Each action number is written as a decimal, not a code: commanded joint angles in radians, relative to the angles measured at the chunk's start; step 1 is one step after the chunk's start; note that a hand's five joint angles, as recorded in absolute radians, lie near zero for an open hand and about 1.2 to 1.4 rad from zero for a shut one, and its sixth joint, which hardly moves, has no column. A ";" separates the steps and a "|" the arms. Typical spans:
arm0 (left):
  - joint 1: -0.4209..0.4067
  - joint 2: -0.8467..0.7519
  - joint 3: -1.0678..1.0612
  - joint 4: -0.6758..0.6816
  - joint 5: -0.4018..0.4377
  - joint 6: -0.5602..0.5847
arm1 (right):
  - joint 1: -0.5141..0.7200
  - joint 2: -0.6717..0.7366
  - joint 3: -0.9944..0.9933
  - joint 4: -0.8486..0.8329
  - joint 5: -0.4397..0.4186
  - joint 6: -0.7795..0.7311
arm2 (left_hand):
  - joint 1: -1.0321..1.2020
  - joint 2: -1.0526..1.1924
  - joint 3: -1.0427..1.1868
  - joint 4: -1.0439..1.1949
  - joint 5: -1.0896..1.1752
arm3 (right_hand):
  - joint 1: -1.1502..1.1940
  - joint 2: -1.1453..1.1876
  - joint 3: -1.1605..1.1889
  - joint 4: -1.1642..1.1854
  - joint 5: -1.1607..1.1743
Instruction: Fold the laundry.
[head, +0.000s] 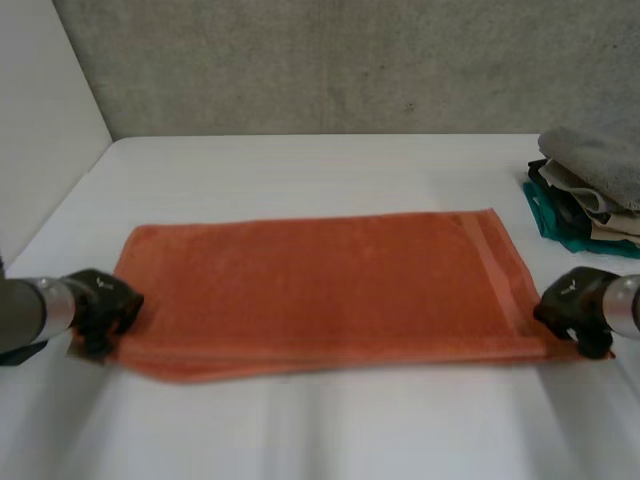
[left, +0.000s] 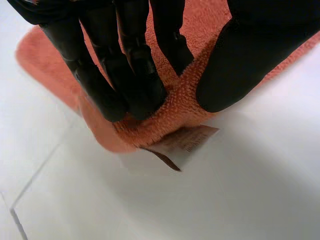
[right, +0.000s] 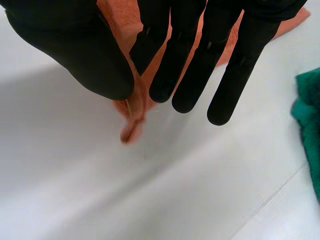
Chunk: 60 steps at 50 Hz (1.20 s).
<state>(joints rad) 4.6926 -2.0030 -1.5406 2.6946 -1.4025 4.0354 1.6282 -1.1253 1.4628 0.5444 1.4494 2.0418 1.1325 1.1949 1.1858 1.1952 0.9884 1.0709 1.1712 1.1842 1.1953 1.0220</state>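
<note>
Two corner grips on one orange towel (head: 320, 285), flat on the white table (head: 300, 165): left hand (head: 100, 305) pinches the near-left corner between fingers and thumb; right hand (head: 575, 305) nips the near-right corner, straight fingers against thumb — stack of folded laundry (head: 595, 185) just beyond it. Step judged: next fold starting — calls for both corners lifted level and carried across together.

- Your head camera looks down from behind, across the white table (head: 300, 170) to the grey wall (head: 350, 60).
- Your wrist cameras peer closely past the left hand (left: 135, 75) and right hand (right: 190, 65), sharing the orange towel's (head: 320, 280) near corners with it.
</note>
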 joint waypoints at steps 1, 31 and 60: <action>0.021 0.009 0.017 -0.015 -0.007 0.134 | 0.035 0.005 -0.024 -0.040 0.016 -0.028 | 0.264 0.201 0.210 0.201 0.233 | 0.325 0.225 0.212 0.201 0.200; -0.147 -0.468 0.855 0.076 -0.288 -0.357 | 0.234 0.614 -0.777 -0.646 0.101 0.342 | 0.264 0.201 0.210 0.201 0.233 | 0.325 0.225 0.212 0.201 0.200; -0.196 -0.267 0.409 0.203 -0.075 -0.184 | 0.197 0.447 -0.532 -0.512 0.055 0.472 | -0.958 -1.020 -1.011 -1.021 -0.988 | -0.896 -0.997 -1.010 -1.021 -1.022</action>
<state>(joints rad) 4.5281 -2.2308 -1.0858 2.8232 -1.4807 3.7657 1.8245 -0.6423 0.8348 0.0339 1.5200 2.5215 0.1925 0.2024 0.2060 0.1990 0.0492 0.2222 0.2075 0.2064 0.2051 0.0483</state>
